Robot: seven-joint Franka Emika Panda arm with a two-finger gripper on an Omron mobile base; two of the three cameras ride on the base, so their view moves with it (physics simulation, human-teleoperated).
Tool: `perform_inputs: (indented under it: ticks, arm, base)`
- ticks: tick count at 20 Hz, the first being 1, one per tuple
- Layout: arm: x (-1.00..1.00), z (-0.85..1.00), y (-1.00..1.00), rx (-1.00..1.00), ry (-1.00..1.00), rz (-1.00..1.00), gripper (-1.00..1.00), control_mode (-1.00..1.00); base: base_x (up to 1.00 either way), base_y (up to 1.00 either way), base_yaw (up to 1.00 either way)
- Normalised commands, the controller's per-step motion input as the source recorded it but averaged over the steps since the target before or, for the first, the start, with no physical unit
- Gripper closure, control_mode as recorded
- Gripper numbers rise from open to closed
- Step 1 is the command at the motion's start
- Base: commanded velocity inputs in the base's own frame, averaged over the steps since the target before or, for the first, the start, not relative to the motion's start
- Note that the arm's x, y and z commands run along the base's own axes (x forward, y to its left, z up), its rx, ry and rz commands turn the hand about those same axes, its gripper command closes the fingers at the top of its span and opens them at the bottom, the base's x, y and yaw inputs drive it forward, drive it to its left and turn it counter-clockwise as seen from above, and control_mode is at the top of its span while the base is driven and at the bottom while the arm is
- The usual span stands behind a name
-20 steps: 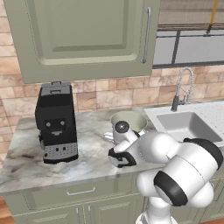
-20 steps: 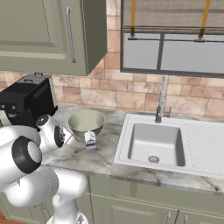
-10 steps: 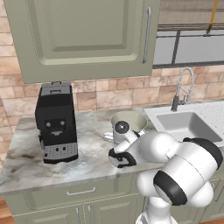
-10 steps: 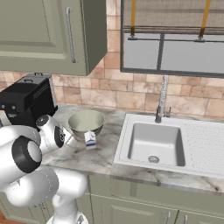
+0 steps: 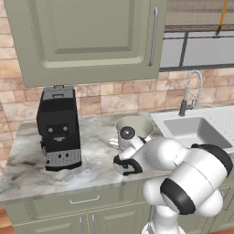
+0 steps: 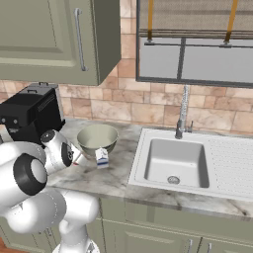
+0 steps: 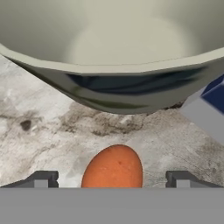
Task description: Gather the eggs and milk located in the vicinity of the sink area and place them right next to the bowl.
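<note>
Marbled grey stone is making up the desk (image 6: 106,180), with tan brick tiles running behind it and sage-green cabinets hanging above and sitting below. On the hand view the claw (image 7: 111,177) is pointing low across the desk, its two dark fingertips (image 7: 41,178) standing wide apart with nothing gripped. The egg (image 7: 112,168) is lying on the desk between them, roughly centred in the gap, with bare stone showing on either side, so neither tip is touching it.

Just beyond the egg the bowl (image 7: 109,57) is sitting upright, its pale grey-green wall curving over the desk, a strip of marble separating it from the egg. To the right on the same view, a white and blue corner of the milk (image 7: 208,111) is showing, close beside the bowl.

From the right base view, the bowl (image 6: 97,139) is sitting near the back of the desk, left of the sink (image 6: 175,160), and the milk (image 6: 102,157) is standing upright just in front of it on the sink side. The black coffee machine (image 6: 30,114) is standing well to the left against the wall. From the left base view, the arm's white links are covering much of the bowl (image 5: 134,127), and the chrome faucet (image 5: 189,93) is rising behind the basin.
</note>
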Motion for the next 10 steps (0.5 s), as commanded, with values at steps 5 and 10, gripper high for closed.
perform_inputs:
  ticks: [5,10]
  arm:
    - [-0.14,0.06,0.00,0.00,0.00,-0.01,-1.00,-1.00]
    - [-0.40,0.18,0.00,0.00,0.00,0.00,-1.00,-1.00]
  base:
    - [0.00,0.00,0.00]
    - [0.00,0.00,0.00]
